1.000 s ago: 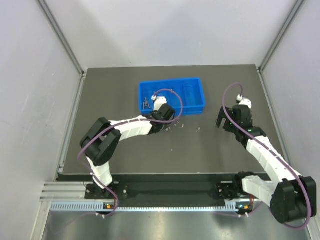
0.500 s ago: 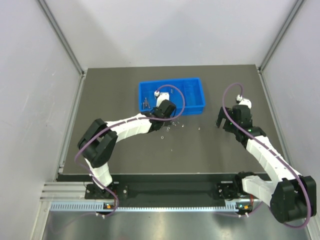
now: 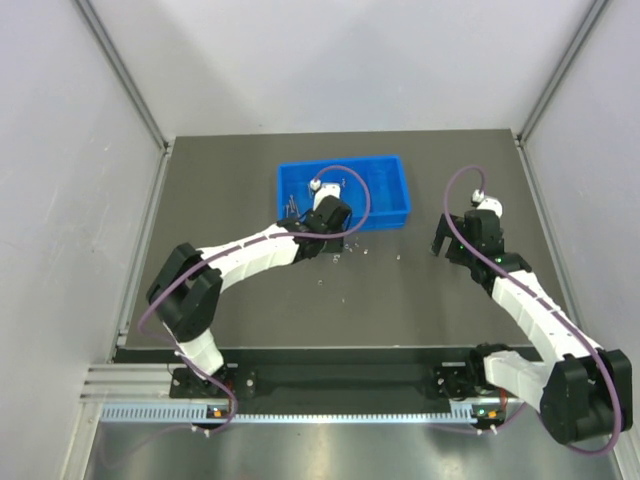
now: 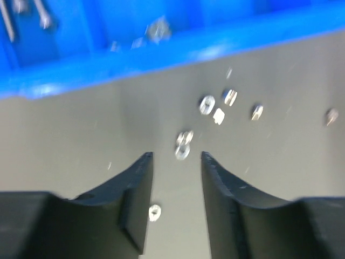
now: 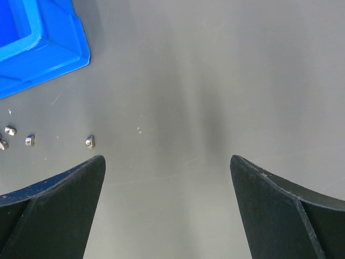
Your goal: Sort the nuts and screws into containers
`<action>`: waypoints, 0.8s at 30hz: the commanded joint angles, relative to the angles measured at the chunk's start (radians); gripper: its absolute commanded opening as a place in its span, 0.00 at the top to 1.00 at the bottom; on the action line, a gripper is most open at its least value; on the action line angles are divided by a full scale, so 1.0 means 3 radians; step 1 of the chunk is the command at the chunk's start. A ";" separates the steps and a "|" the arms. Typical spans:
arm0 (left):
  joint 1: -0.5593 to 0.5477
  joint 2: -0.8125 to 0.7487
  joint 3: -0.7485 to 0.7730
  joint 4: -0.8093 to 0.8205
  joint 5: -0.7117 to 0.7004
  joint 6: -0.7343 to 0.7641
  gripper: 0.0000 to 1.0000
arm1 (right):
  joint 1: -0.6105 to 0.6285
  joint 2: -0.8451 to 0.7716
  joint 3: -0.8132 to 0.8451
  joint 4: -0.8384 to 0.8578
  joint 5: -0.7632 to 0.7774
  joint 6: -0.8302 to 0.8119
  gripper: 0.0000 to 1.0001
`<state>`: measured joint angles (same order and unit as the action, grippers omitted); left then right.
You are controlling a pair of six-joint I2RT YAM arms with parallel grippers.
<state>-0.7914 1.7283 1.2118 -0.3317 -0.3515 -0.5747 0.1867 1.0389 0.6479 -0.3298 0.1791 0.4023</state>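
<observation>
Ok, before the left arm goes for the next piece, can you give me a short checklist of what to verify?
1. Left gripper empty, jaws apart: ok.
2. Nuts on the table just ahead of it: ok.
3. Screws lying in an end compartment of the blue tray: ok.
4. Pieces in the next compartment are nuts: cannot tell, blurred.
5. Right gripper open, empty, apart from the tray: ok.
6. All parts sorted: not ok.
</observation>
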 commanded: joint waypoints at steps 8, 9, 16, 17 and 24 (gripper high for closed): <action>-0.0082 -0.0433 -0.0531 -0.0576 0.0047 -0.0513 0.46 | -0.0029 0.0075 0.0059 0.0112 -0.0024 0.0019 0.00; -0.0087 -0.0403 -0.0526 -0.0592 0.0062 -0.0533 0.47 | -0.0034 0.0080 0.0064 0.0117 -0.0040 0.0014 0.00; -0.0103 -0.0178 -0.0485 -0.0577 0.0129 -0.0498 0.49 | -0.0029 0.0029 0.0044 0.0092 -0.0004 0.0014 0.00; -0.0103 -0.0157 -0.0485 -0.0582 0.0139 -0.0478 0.49 | -0.0029 0.0024 0.0044 0.0092 0.0001 0.0009 0.00; -0.0118 -0.0075 -0.0516 -0.0587 0.0205 -0.0477 0.50 | -0.0034 0.0024 0.0039 0.0087 0.0006 0.0014 0.00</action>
<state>-0.8207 1.7023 1.0592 -0.4988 -0.2993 -0.7097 0.1867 1.0626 0.6479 -0.3294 0.1738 0.4034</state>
